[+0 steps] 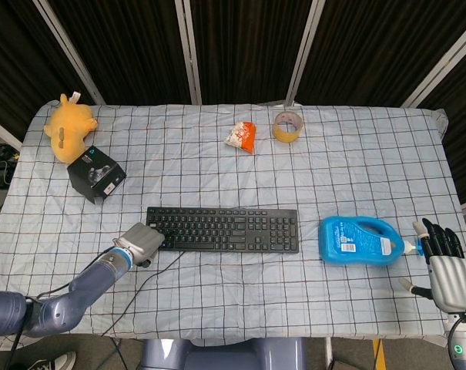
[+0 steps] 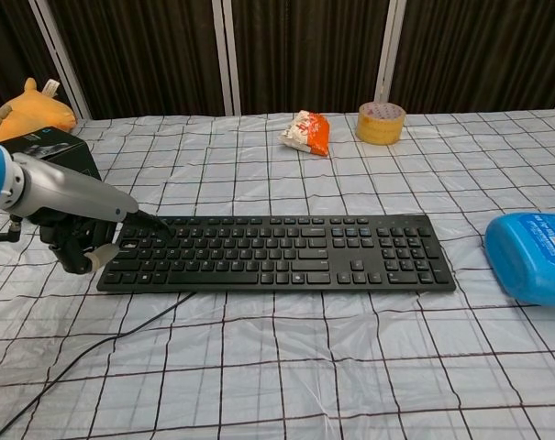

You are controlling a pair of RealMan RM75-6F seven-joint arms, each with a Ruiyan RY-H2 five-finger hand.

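Our left hand (image 1: 144,243) sits at the near-left corner of the black keyboard (image 1: 225,229), fingers (image 2: 158,225) reaching over the first keys at that end. In the chest view one dark fingertip touches the key rows; the rest of the fingers are curled under the arm, so we can't tell whether they're spread or pressed together. They hold nothing we can see. The keyboard lies flat on the counter (image 1: 233,162), w/ its long side running away to the right of those fingers, and its cable (image 2: 94,353) trails off the near-left edge.

Our right hand (image 1: 447,266) rests near the counter's right edge, fingers spread and holding nothing. Just beyond the fingertips, to their left, lies the blue detergent bottle (image 1: 357,241) on its side, its cap end close to them but apart.

Behind the left fingers stands a black box (image 1: 96,174), and farther back a yellow plush toy (image 1: 68,125). Well beyond the keyboard are an orange snack bag (image 1: 242,136) and a tape roll (image 1: 287,126), near each other.
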